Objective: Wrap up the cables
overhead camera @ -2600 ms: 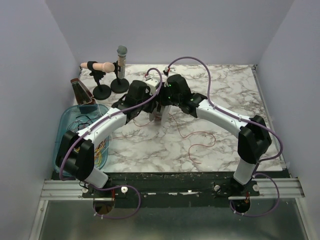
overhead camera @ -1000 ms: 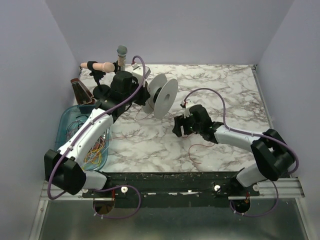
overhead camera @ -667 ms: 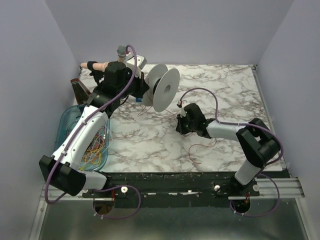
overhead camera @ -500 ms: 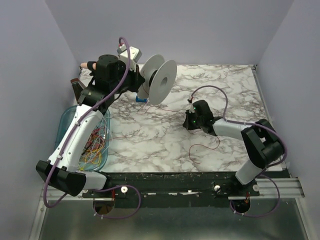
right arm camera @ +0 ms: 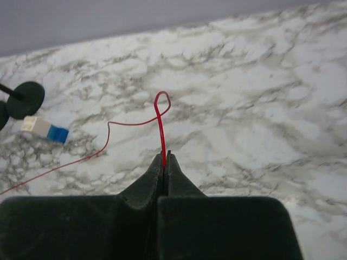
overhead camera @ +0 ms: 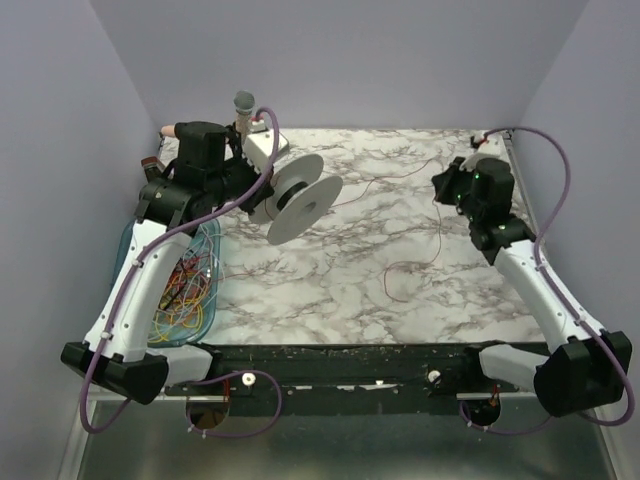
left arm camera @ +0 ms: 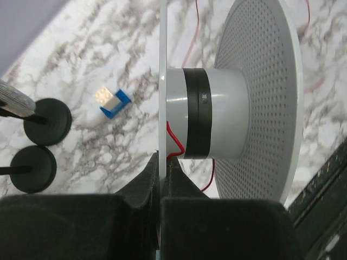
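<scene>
A thin dark red cable (overhead camera: 400, 268) trails over the marble table (overhead camera: 330, 290) and runs from the pale grey spool (overhead camera: 296, 198) to my right gripper (overhead camera: 441, 186). My left gripper (overhead camera: 266, 193) is shut on the spool's thin flange (left arm camera: 162, 124) and holds the spool above the table; the red cable (left arm camera: 173, 142) leaves the spool's core (left arm camera: 214, 120) by my fingertips. My right gripper (right arm camera: 165, 158) is shut on the red cable (right arm camera: 161, 116), which loops up from the jaws, at the far right of the table.
A blue bin (overhead camera: 137, 247) with several coloured cables (overhead camera: 182, 292) sits at the left edge. A microphone (overhead camera: 243, 102) and its round stand bases (left arm camera: 47, 122) stand at the back left. A small blue and white block (left arm camera: 113, 101) lies near them, also in the right wrist view (right arm camera: 46, 129).
My right gripper has carried the red cable from the table's middle to the far right. My left arm has lifted the spool and turned it near the back left.
</scene>
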Available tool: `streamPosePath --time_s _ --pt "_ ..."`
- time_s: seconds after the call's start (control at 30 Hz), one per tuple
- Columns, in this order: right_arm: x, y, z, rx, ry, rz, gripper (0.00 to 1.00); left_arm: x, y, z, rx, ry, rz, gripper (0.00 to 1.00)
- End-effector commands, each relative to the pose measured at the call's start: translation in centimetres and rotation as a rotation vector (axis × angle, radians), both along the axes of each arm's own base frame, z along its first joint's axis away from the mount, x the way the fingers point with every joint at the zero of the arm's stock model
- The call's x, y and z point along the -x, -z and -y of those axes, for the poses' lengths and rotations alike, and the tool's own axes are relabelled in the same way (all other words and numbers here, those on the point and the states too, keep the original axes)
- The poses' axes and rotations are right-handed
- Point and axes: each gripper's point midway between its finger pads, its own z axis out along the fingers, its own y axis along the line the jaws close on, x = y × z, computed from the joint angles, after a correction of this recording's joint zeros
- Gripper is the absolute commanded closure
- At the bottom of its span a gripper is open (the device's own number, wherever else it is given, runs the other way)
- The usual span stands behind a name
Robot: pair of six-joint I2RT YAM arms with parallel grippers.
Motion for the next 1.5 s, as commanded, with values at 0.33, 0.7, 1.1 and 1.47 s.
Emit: streamPosePath --time_s 0.33,0.7,1.1,1.47 --pt "2.3 -22.0 -3.6 0.087 -0.327 0.319 0.99 4.2 13.2 1.5 -0.257 0.195 -0.198 1.0" --pt "12.6 -31.0 -13.6 -0.14 -0.792 0.474 0.99 -4.9 13.6 5.2 -0.09 -0.083 -0.197 1.0" --pt "21.6 -30.9 -21.5 -0.304 -1.278 0.406 0.99 -15.1 7.8 7.6 0.075 -0.323 -0.058 1.0" --pt "25.6 -21.7 -29.2 -0.242 -1.552 0.134 0.99 -21.5 -2.4 6.9 0.407 -0.39 0.015 1.0"
